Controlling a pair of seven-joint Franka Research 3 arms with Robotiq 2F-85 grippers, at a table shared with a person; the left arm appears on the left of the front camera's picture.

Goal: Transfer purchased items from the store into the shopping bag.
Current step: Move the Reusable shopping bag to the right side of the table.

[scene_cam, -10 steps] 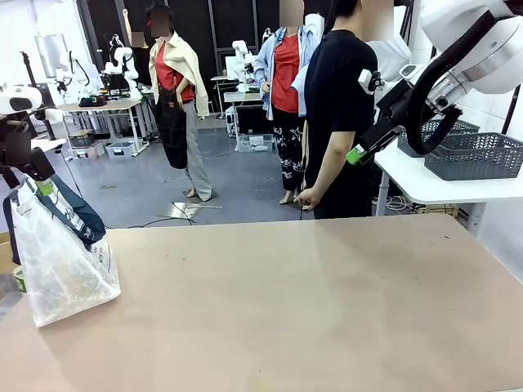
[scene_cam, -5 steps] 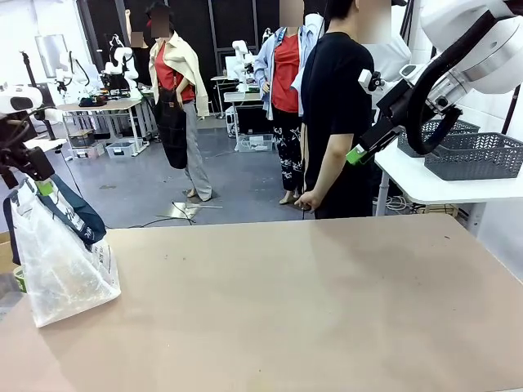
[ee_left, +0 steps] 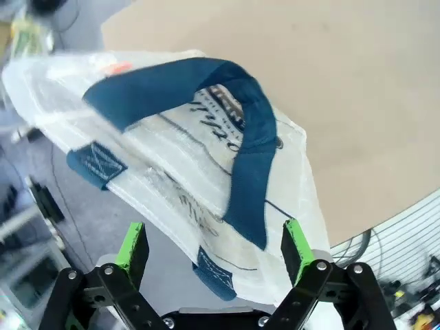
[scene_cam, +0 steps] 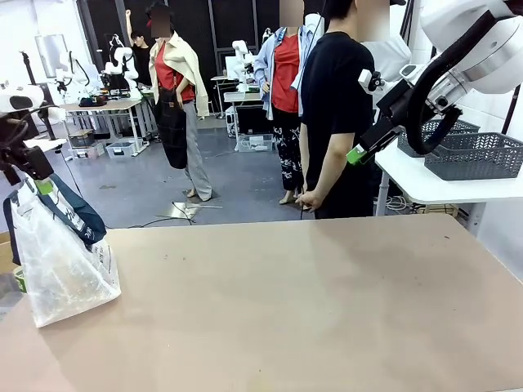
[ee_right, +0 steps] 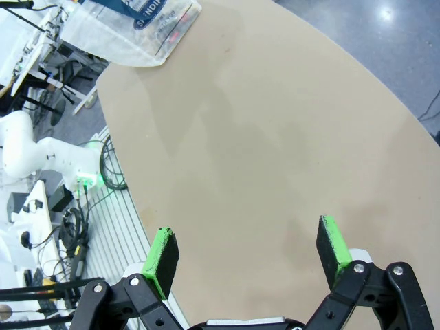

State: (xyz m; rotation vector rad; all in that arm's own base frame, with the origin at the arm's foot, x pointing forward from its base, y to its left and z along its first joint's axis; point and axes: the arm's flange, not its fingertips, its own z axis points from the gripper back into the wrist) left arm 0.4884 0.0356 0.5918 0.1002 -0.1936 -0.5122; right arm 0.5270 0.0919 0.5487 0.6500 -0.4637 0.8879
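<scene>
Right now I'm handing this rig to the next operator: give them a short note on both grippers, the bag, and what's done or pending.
Left gripper: open, raised at the table's left edge, jaws either side of the shopping bag top and its navy strap handle, not clamped.
Right gripper: open, empty, high above the bare table.
Shopping bag stands at the table's left edge; contents can't be made out.
Grey mesh baskets sit on a side table at the right, beside the person.
No goods on the table; the transfer looks done.

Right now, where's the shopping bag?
The shopping bag stands at the table's left edge in the front view, directly under the open left gripper.
</scene>
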